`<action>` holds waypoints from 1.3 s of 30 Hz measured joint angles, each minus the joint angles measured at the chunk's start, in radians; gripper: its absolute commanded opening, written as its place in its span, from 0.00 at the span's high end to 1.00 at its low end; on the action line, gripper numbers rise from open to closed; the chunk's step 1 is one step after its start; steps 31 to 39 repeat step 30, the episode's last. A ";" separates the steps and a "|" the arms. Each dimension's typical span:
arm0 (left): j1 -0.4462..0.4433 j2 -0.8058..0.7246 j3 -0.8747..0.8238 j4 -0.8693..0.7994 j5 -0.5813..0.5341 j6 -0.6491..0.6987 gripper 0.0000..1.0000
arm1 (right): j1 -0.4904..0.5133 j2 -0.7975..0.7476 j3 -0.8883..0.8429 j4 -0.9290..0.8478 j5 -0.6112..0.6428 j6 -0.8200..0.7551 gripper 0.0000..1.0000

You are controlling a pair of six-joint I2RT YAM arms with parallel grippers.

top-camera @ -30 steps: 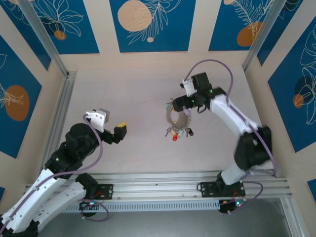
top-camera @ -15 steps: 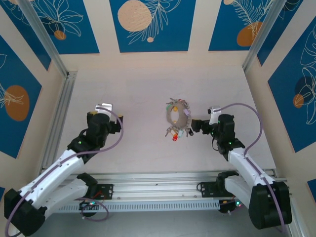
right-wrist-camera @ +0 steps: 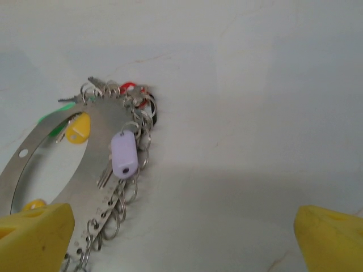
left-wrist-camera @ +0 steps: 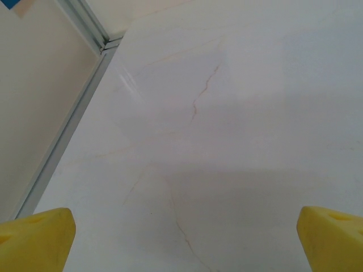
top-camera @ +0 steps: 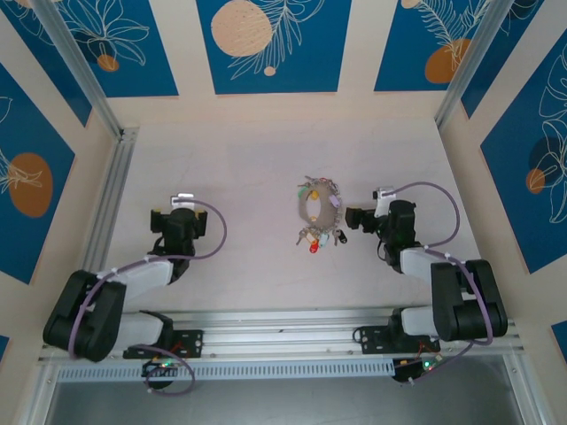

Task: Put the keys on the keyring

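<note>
Where the keyring lies: the keyring (top-camera: 316, 205) is flat on the worktop (top-camera: 239, 150) near its middle, with keys (top-camera: 319, 239) strung round it and bunched thickest at its near end.
Right hand: the right hand (top-camera: 354, 218) is released, wide and empty, low just beside the ring's right edge.
Left hand: the left hand (left-wrist-camera: 181, 241) is likewise released and empty, over bare worktop well apart from the ring (so the right arm is clearly the nearer).
Bearing: from the right wrist, the ring sits ahead and left of centre, toward the yellow fingertip (right-wrist-camera: 34, 238) at that side, with a lilac key (right-wrist-camera: 124, 154) on the closest stretch of band.
Long axis: the loop looks slightly longer far-to-near, crosswise to the right hand's reach.
Progress: every key I can make out hangs on the ring, so the task looks done or nearly so.
</note>
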 measured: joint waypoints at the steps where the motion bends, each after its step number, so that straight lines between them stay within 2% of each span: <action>1: 0.013 0.032 -0.009 0.055 0.011 0.011 0.00 | 0.000 0.006 -0.001 0.032 0.004 -0.010 0.01; 6: 0.094 0.177 -0.019 0.273 0.112 0.026 0.00 | -0.021 0.133 -0.002 0.200 0.014 -0.021 0.01; 10: 0.169 0.235 -0.012 0.325 0.230 0.011 0.00 | -0.064 0.190 0.019 0.183 0.000 -0.010 0.01; 15: 0.184 0.249 -0.008 0.354 0.296 0.004 0.00 | -0.067 0.191 0.040 0.185 -0.004 -0.007 0.01; 30: 0.190 0.249 -0.008 0.379 0.356 0.004 0.00 | -0.066 0.191 0.040 0.185 -0.004 -0.006 0.01; 39: 0.190 0.249 -0.008 0.379 0.356 0.004 0.00 | -0.066 0.191 0.040 0.185 -0.004 -0.006 0.01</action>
